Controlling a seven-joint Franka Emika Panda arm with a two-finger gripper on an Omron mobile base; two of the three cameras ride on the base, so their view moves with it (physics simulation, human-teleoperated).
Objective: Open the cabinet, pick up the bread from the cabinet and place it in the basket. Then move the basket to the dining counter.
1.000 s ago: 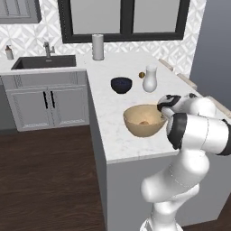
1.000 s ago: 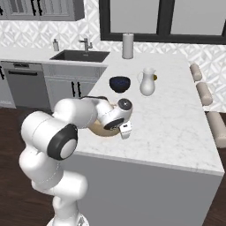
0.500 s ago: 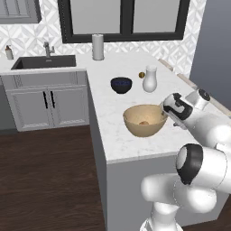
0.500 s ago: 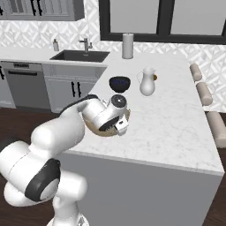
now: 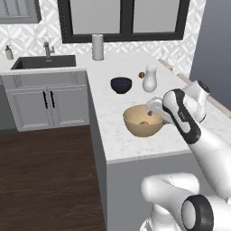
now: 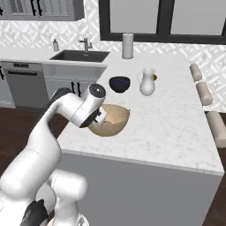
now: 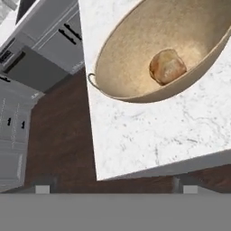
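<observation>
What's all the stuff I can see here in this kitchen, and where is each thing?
basket: one, tan, near the marble counter's edge.
bread: one, golden-brown, inside the basket.
counter: one, white marble top, carrying the items.
bowl: one, dark blue, behind the basket.
pitcher: one, white, beside the bowl.
cylinder: one, grey, upright near the window.
sink: one, dark, with faucet, left.
soap bottle: one, pale, left of the sink.
stools: three seen, beige, along the counter's right side.
gripper: one, white, at the basket's rim.

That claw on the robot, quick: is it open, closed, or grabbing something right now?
Gripper: open and holding nothing. The bread lies loose in the basket, clear of the fingertips.
</observation>
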